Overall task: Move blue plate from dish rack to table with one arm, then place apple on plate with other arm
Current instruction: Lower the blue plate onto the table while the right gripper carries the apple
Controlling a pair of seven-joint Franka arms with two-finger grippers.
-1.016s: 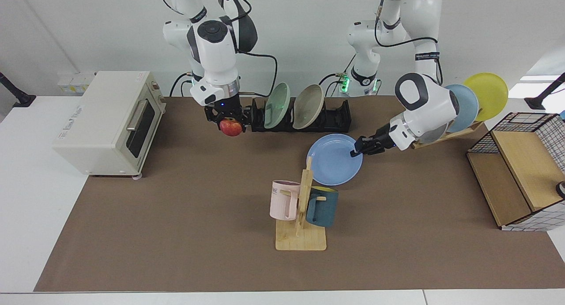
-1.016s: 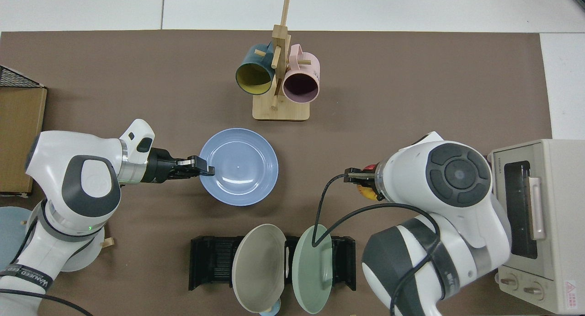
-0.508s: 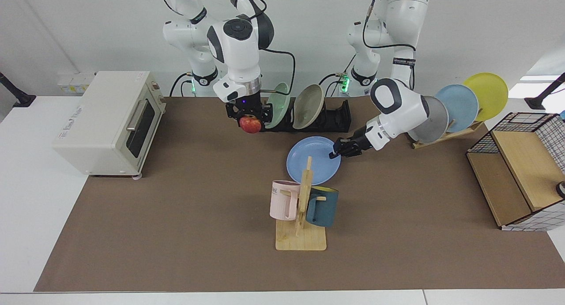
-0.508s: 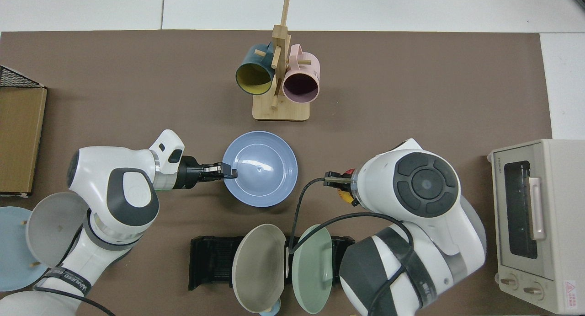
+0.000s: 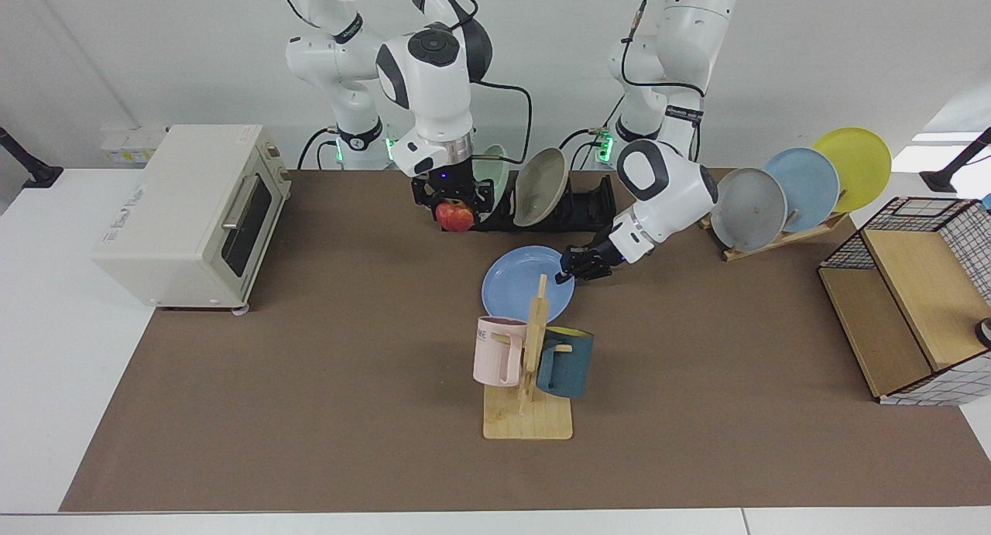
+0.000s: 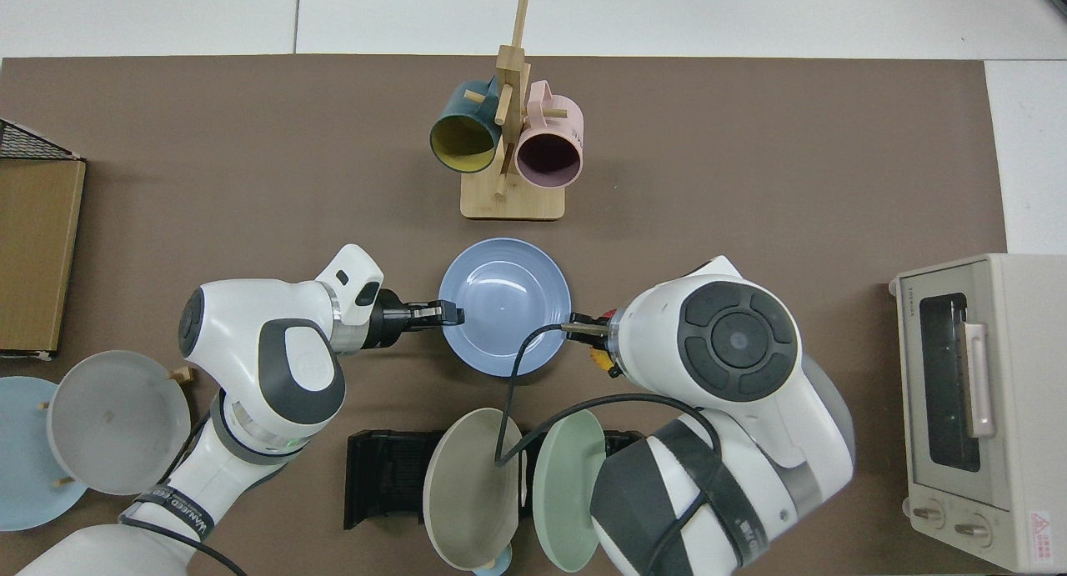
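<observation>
The blue plate (image 5: 519, 287) (image 6: 504, 305) hangs low over the brown table (image 5: 310, 365), just behind the mug stand. I cannot tell whether it touches the table. My left gripper (image 5: 569, 273) (image 6: 454, 313) is shut on the plate's rim, on the side towards its own arm. My right gripper (image 5: 455, 208) is shut on the red apple (image 5: 455, 218) and holds it in the air in front of the black dish rack (image 5: 577, 210) (image 6: 383, 468). From above, only a sliver of the apple (image 6: 597, 358) shows beside the plate, under the right wrist.
A green plate (image 5: 489, 171) and a beige plate (image 5: 538, 177) stand in the rack. A mug stand (image 5: 530, 365) with pink and teal mugs sits in front of the blue plate. A toaster oven (image 5: 193, 210), a wooden plate stand (image 5: 797, 186) and a wire shelf (image 5: 906, 303) line the sides.
The left gripper has carried the blue plate sideways towards the table's middle and nearer the mug stand. The right arm has brought the apple along the rack front towards the plate.
</observation>
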